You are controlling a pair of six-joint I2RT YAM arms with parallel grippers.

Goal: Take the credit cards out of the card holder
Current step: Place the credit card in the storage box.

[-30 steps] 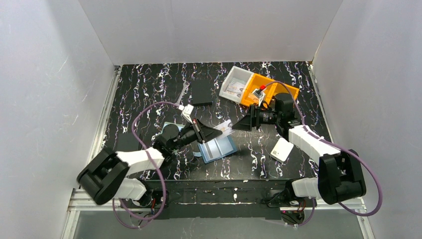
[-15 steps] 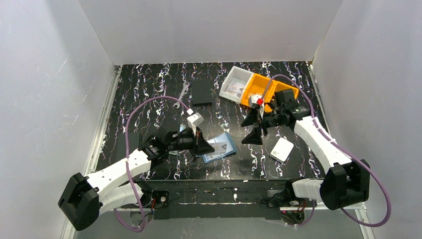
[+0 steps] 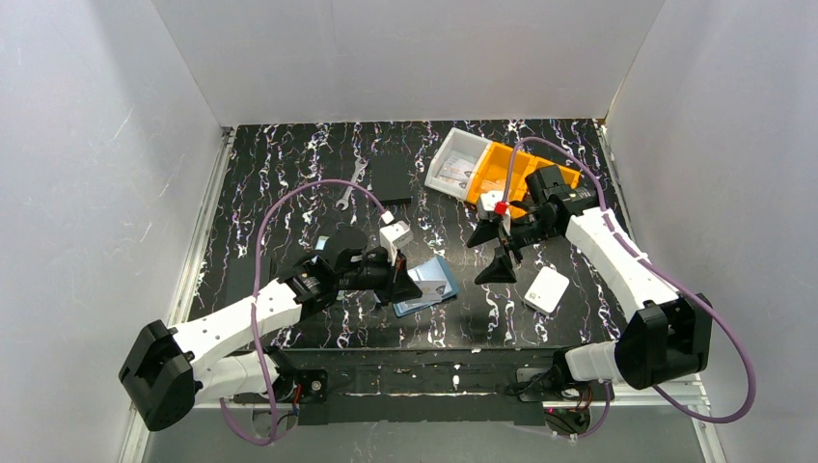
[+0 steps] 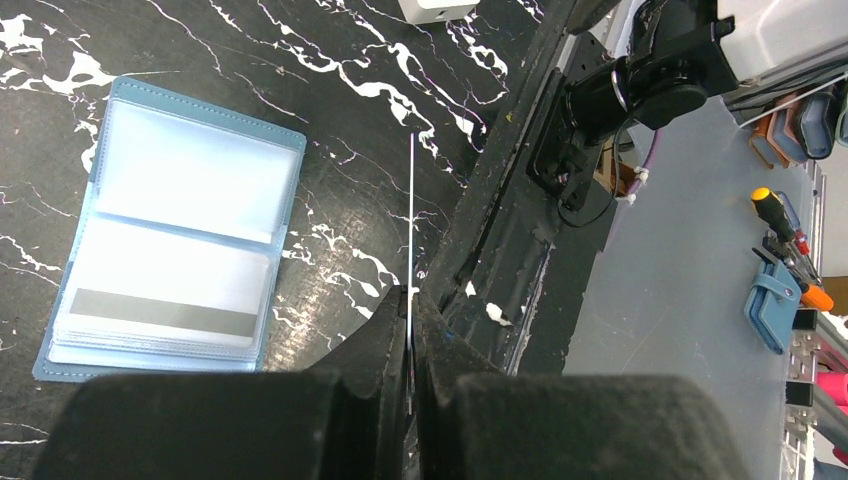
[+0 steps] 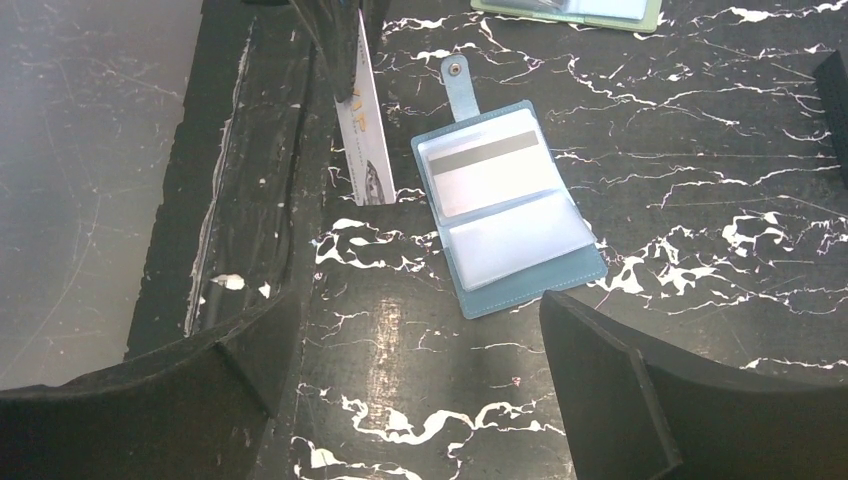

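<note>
The left gripper [image 4: 411,300] has drawn one credit card [image 5: 362,140] clear of the card holder [image 3: 429,287] and keeps it pinched on edge just beside the holder's near-left side. The holder lies open and flat, mid-table. The right gripper [image 3: 490,253] hovers to its right, its jaws now spread wide.

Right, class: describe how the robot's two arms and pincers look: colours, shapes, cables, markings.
The left arm and right arm are white shells joined by bulky black joints. A purple cable loops along each. The left pincer and right pincer have black wedge-shaped fingers and a small white camera block; the right one carries a red mark.
</note>
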